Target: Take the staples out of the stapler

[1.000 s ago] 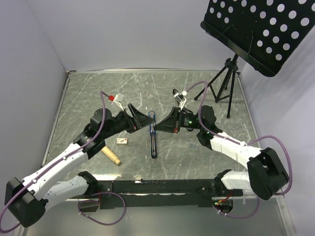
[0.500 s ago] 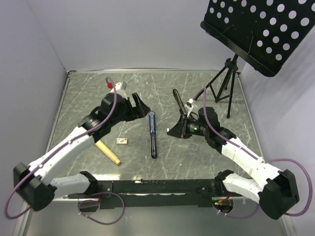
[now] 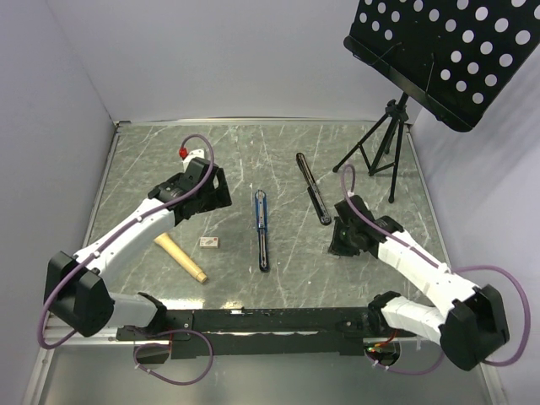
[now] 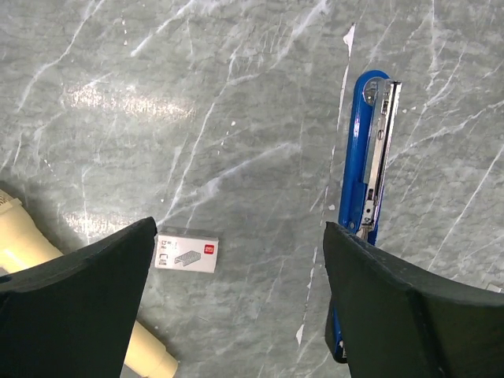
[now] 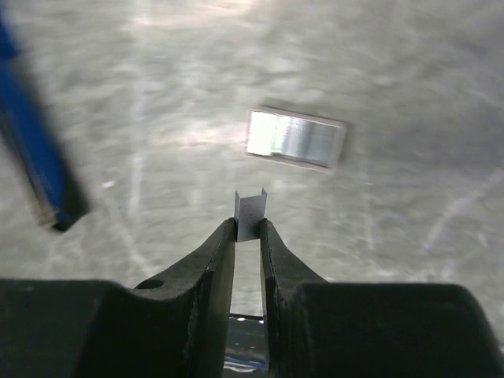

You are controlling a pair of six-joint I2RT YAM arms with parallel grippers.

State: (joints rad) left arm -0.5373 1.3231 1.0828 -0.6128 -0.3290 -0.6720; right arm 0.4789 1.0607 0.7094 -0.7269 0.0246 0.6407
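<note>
Right gripper (image 5: pixel 246 230) pinches a staple strip (image 5: pixel 252 206); left gripper (image 4: pixel 236 236) hangs wide apart. Strip seems light, brittle, slippery: squeeze its flat sides gently.

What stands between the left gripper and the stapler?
Nothing visible does. The left gripper hangs open over bare table. The stapler lies opened flat right beside one finger, with no object between them. The staple box sits by the other finger, off the path.

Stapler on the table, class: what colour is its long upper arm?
The stapler arm is blue, with a silvery rail alongside; the left wrist view shows it best.
</note>
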